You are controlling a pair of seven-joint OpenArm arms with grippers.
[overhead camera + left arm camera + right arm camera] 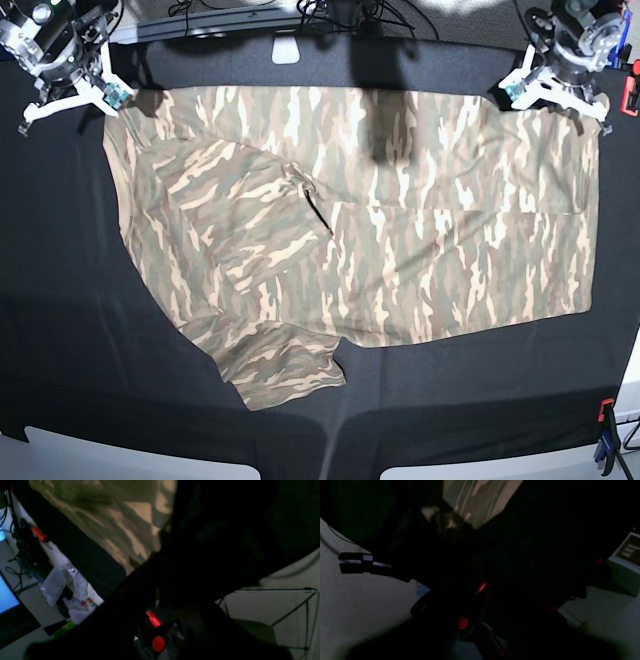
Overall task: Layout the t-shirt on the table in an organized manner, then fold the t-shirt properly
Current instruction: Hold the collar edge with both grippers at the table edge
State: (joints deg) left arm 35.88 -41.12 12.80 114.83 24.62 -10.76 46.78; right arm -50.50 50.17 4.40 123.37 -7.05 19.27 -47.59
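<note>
- Camouflage fabric in tan, brown, olive and cream, the soft short-sleeved t-shirt lies spread across the wide black-cloth table, one long edge along the far side.
- One sleeve lies towards the near edge; part of the shirt's left portion is folded over the body.
- My left gripper sits at the shirt's far corner on the base view's right, fingers pressed together; my wrist view is too dark to show whether cloth is pinched.
- My right gripper sits at the other far corner; its fingers are shut, but I cannot tell whether they are holding cloth.
- Red clamps show at the table's edge.
</note>
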